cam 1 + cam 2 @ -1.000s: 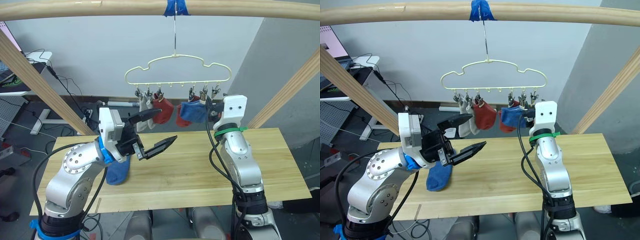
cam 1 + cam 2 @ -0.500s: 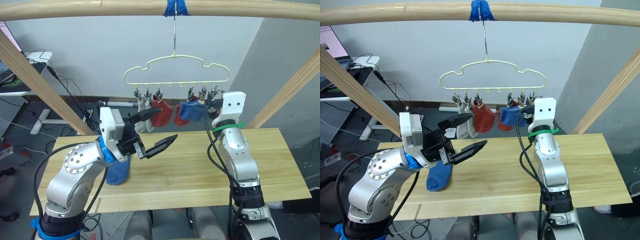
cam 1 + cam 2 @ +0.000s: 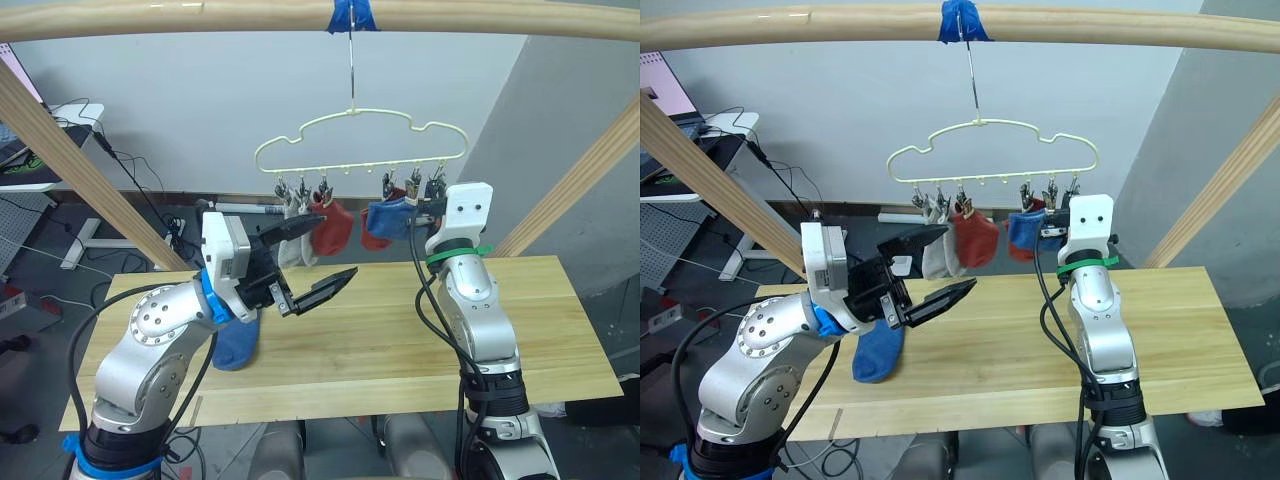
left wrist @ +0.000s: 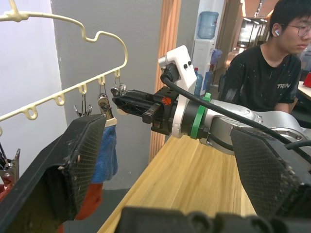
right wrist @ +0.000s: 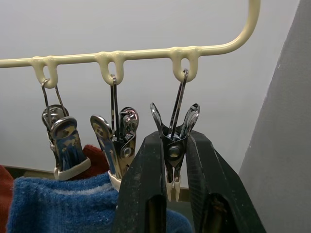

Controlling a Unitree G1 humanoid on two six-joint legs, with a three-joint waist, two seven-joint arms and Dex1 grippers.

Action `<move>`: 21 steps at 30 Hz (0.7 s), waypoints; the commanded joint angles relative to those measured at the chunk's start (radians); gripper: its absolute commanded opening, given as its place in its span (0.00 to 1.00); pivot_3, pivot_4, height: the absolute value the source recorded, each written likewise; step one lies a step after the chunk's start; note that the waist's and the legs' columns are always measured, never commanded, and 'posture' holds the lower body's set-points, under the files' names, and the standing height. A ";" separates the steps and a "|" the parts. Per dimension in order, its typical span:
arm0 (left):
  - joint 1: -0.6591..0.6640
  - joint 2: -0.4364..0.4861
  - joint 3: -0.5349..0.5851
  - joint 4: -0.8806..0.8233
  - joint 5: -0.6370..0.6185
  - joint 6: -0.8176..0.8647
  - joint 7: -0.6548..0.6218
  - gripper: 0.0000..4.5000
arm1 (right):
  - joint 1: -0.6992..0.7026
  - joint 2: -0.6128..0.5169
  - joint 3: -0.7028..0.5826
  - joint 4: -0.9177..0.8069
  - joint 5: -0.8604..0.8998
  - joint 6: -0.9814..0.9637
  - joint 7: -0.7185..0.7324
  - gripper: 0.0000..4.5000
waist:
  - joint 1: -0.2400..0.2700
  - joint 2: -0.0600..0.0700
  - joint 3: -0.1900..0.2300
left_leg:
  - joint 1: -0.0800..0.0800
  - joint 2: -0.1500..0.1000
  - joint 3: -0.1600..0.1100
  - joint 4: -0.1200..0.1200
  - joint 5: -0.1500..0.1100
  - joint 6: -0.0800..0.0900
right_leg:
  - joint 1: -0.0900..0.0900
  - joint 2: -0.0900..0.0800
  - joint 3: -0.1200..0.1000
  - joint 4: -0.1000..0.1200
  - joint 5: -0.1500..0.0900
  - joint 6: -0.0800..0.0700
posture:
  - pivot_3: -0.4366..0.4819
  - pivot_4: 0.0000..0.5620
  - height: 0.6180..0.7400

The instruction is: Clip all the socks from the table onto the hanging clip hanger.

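we log: right end effector [image 5: 170, 194] pinching the end clip [image 5: 174, 145] of the clip hanger [image 3: 360, 135]; left end effector [image 3: 318, 262] spread above the surface [image 3: 380, 330]; blue sock [image 3: 235, 345] lying there.

My two head eyes look forward and down from above my arms, both taking in the tabletop [image 3: 400, 330], the clip hanger [image 3: 360, 140] and the beam overhead. My left wrist camera looks along my own fingers [image 4: 73, 160] across the tabletop toward my right arm, close beside the hanger. My right wrist camera sits close under the hanger's clips [image 5: 174, 138], facing the wall.
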 commanded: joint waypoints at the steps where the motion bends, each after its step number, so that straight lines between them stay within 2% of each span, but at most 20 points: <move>1: -0.005 0.006 -0.001 -0.025 0.000 -0.010 -0.002 1.00 | -0.013 0.003 -0.004 -0.021 -0.012 -0.017 -0.008 0.10 | 0.000 0.000 0.000 | 0.000 0.000 0.000 0.000 0.000 0.000 | 0.000 0.000 0.000 0.000 0.000 0.000 | 0.42 0.34 1.00; 3: -0.005 0.006 -0.001 -0.024 0.000 -0.010 -0.002 1.00 | -0.014 0.002 -0.004 -0.021 -0.014 -0.017 -0.009 0.10 | 0.000 0.000 0.000 | 0.000 0.000 0.000 0.000 0.000 0.000 | 0.000 0.000 0.000 0.000 0.000 0.000 | 0.42 0.34 1.00; 6: -0.005 0.007 -0.003 -0.024 0.003 -0.010 -0.002 1.00 | -0.019 -0.003 -0.001 -0.016 -0.020 -0.025 -0.007 0.28 | 0.000 0.000 0.000 | 0.000 0.000 0.000 0.000 0.000 0.000 | 0.000 0.000 0.000 0.000 0.000 0.000 | 0.42 0.34 1.00; 9: -0.003 0.007 -0.005 -0.023 0.004 -0.011 -0.004 1.00 | -0.024 -0.001 -0.003 -0.013 -0.021 -0.027 -0.010 0.50 | 0.000 0.000 0.000 | 0.000 0.000 0.000 0.000 0.000 0.000 | 0.000 0.000 0.000 0.000 0.000 0.000 | 0.42 0.33 1.00; 21: -0.001 0.007 -0.015 -0.014 0.017 -0.028 -0.021 1.00 | -0.041 0.012 -0.001 0.001 -0.018 -0.031 -0.006 0.50 | 0.000 0.000 0.000 | 0.000 0.000 0.000 0.000 0.000 0.000 | 0.000 0.000 0.000 0.000 0.000 0.000 | 0.42 0.32 1.00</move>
